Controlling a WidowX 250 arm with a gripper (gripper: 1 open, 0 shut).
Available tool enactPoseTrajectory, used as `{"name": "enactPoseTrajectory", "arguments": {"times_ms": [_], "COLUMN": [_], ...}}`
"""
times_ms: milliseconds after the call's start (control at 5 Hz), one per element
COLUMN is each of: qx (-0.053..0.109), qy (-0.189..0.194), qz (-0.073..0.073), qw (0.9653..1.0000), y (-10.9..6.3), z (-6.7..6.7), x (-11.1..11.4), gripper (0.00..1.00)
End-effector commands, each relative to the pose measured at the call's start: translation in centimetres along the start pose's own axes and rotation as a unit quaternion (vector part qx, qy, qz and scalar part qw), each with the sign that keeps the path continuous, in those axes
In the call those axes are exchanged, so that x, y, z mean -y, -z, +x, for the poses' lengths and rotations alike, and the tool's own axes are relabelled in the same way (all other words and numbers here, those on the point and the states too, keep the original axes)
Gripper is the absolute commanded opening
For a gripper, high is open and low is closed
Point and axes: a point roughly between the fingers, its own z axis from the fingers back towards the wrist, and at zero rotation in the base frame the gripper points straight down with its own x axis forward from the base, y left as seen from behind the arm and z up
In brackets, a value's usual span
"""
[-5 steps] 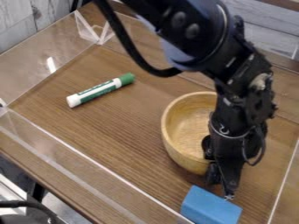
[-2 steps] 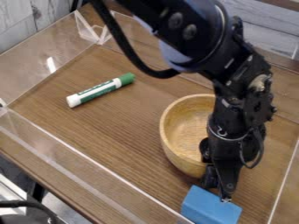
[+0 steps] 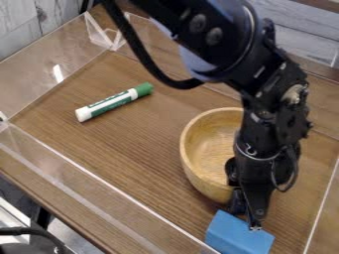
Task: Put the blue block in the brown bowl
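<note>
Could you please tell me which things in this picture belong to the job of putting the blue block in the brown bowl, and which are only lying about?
For the job:
- blue block, near the bottom edge
- brown bowl, partly hidden by the arm

Only lying about:
- green-and-white marker, left of the bowl

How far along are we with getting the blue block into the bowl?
Nothing looks finished: the blue block lies on the table at the near edge of the view, outside the brown bowl. In hand is the approach, it seems: the claw is down beside the bowl, right by the block; whether it grips is unclear. Left: lifting the block and setting it inside the bowl.
</note>
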Motion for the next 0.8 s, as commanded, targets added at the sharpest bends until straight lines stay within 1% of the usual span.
{"name": "enactPoseTrajectory", "arguments": {"times_ms": [0, 600], "qx": [0.004, 0.003], "qy": [0.003, 0.005], "qz": [0.003, 0.006], "qw": [1.0, 1.0], "y": [-0.61, -0.58], "z": [-0.04, -0.03], "x": [0.03, -0.13], "gripper": [0.0, 0.0]}}
